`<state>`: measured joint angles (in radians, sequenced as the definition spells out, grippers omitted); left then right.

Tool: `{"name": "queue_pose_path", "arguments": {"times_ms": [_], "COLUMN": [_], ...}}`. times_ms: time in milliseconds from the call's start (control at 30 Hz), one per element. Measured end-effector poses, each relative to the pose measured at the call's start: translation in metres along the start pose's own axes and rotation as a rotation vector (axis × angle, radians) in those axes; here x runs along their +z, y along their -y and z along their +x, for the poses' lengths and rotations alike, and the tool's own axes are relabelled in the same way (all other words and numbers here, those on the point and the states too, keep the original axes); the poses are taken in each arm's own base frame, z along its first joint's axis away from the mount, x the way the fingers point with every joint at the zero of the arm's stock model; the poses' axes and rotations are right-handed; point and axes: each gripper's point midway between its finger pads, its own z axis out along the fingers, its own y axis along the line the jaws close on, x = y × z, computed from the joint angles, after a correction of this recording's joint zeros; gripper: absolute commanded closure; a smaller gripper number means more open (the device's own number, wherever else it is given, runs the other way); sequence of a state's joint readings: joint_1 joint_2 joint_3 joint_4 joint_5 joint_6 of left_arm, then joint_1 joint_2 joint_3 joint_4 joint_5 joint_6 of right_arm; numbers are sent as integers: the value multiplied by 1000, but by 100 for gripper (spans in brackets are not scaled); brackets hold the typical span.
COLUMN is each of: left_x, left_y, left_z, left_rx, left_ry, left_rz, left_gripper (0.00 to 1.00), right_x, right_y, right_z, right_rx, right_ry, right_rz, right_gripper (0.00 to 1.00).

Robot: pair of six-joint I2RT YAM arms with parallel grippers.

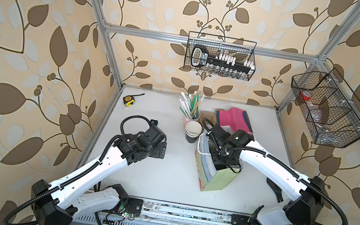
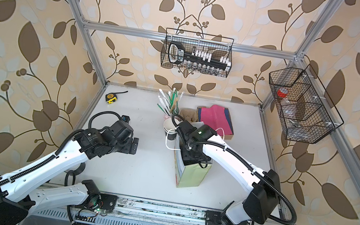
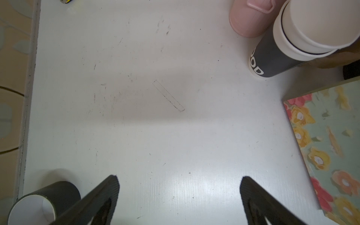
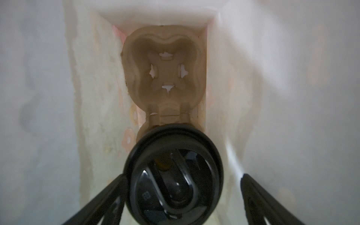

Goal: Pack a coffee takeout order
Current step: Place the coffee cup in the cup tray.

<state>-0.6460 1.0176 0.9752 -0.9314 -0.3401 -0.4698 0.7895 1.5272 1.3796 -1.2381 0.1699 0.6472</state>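
Right wrist view looks straight down into the floral paper bag (image 4: pixel 48 97), where the brown pulp carrier (image 4: pixel 167 72) lies flat on the bottom, filling the space between the walls. The lidded cup (image 4: pixel 174 173) stands in the carrier's nearer well, only its black domed lid showing, while the farther well holds nothing. The right tool (image 4: pixel 183 175) hangs above the lid with its jaws spread wide: one finger (image 4: pixel 109 194) sits just beside the lid's rim, and the opposite one stands clearly apart from it, so the cup is not gripped. In both top views the right arm reaches down into the upright bag (image 1: pixel 219 179) (image 2: pixel 191 175) near the middle of the white table (image 1: pixel 164 176). The pink napkin (image 1: pixel 233 120) (image 2: pixel 215 118) lies at the back of the table, outside the bag, on top of a navy napkin (image 1: pixel 247 119). The left tool (image 3: pixel 179 177) hovers over bare table with its jaws wide and nothing between them. In the left wrist view a single lidless cup (image 3: pixel 39 202) lies on its side just beside one finger, and the stack of lidless cups (image 3: pixel 292 39) stands next to a pink mug (image 3: pixel 249 19).
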Motion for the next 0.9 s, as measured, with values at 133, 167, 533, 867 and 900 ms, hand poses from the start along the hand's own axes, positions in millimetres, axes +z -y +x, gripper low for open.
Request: {"name": "queue_pose_path", "arguments": {"times_ms": [133,167,533,867,900], "left_x": [0,0,0,0,0], "left_y": [0,0,0,0,0], "left_z": [0,0,0,0,0], "left_rx": [0,0,0,1,1], "left_ry": [0,0,0,-1,-2], "left_rz": [0,0,0,-1,-1], "left_gripper": [1,1,1,1,1], "right_x": [-2,-3,-12,-30,-30], "right_y": [1,1,2,1,2], "right_z": [-3,-3,-11,-22,-22], "right_rx": [0,0,5,9,6], "right_ry": [11,13,45,92,94], "right_rz": [4,4,11,6,11], "right_gripper": [1,0,0,0,0]}}
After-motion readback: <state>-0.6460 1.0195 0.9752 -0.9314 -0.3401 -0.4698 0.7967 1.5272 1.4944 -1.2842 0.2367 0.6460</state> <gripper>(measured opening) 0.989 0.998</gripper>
